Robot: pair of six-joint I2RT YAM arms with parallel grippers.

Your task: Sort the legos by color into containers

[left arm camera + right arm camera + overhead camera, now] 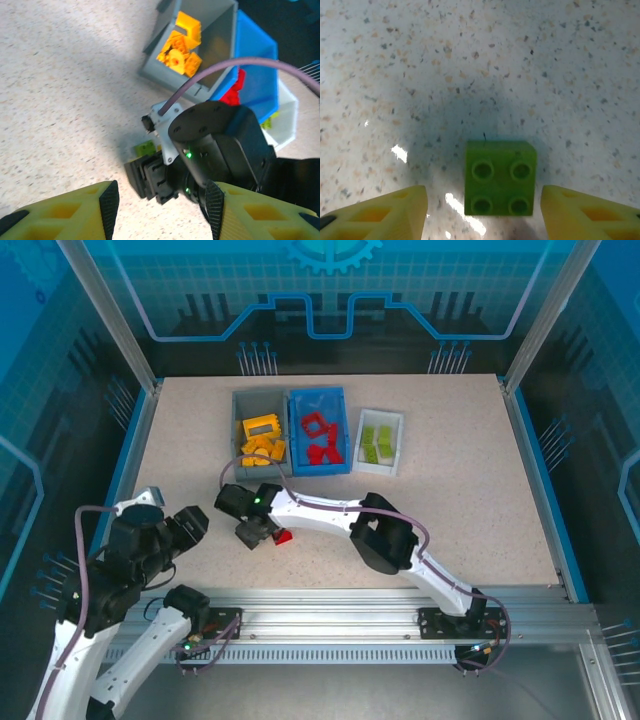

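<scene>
A light green square lego (501,185) lies studs-up on the table between the fingers of my right gripper (483,212), which is open with a gap on each side of the brick. From above, that gripper (253,531) points down at the table's left-centre, with a red lego (283,536) just to its right. My left gripper (193,525) hovers open and holds nothing, a little to the left. The left wrist view has my left gripper (162,207) facing the right gripper's black body and the green lego (145,147). The containers stand at the back: a grey bin (240,408) with yellow legos (262,443), a blue bin (318,397) with red legos (322,438), and a white tray (397,418) with green legos (377,443).
The right arm (385,540) stretches across the table's near middle from its base at the lower right. Blue rails (540,480) edge the table, with metal posts at the corners. Bare speckled tabletop lies to the left and right of the containers.
</scene>
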